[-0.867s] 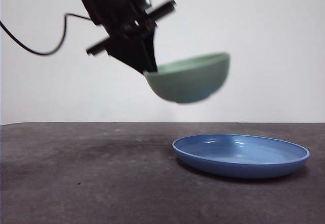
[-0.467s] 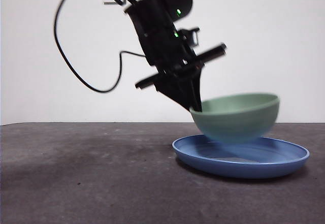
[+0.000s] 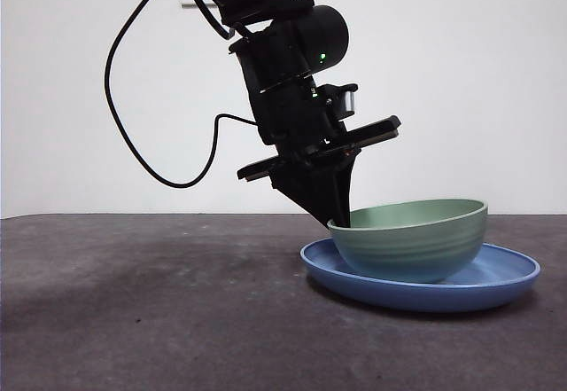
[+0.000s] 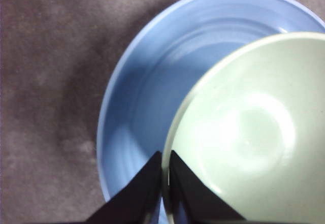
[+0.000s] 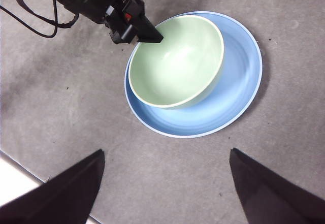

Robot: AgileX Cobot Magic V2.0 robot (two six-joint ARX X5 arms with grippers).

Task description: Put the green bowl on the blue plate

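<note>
The pale green bowl (image 3: 412, 240) sits tilted in the blue plate (image 3: 505, 277), toward the plate's left side. My left gripper (image 3: 339, 221) is shut on the bowl's left rim, one jaw inside and one outside. In the left wrist view the two jaws pinch the bowl's rim (image 4: 165, 169), with the bowl (image 4: 249, 137) over the plate (image 4: 137, 107). The right wrist view shows the bowl (image 5: 175, 61) in the plate (image 5: 233, 97) from high above, with the left gripper (image 5: 152, 35) at the bowl's rim. My right gripper (image 5: 165, 181) is open, empty, well above the table.
The dark grey table (image 3: 142, 311) spreads around the plate. A black cable (image 3: 133, 143) loops from the left arm behind it. A white wall stands at the back. The table's edge (image 5: 20, 168) shows in the right wrist view.
My left gripper has carried the bowl down and to the right, from the air left of the plate onto the plate, where it is still tilted.
</note>
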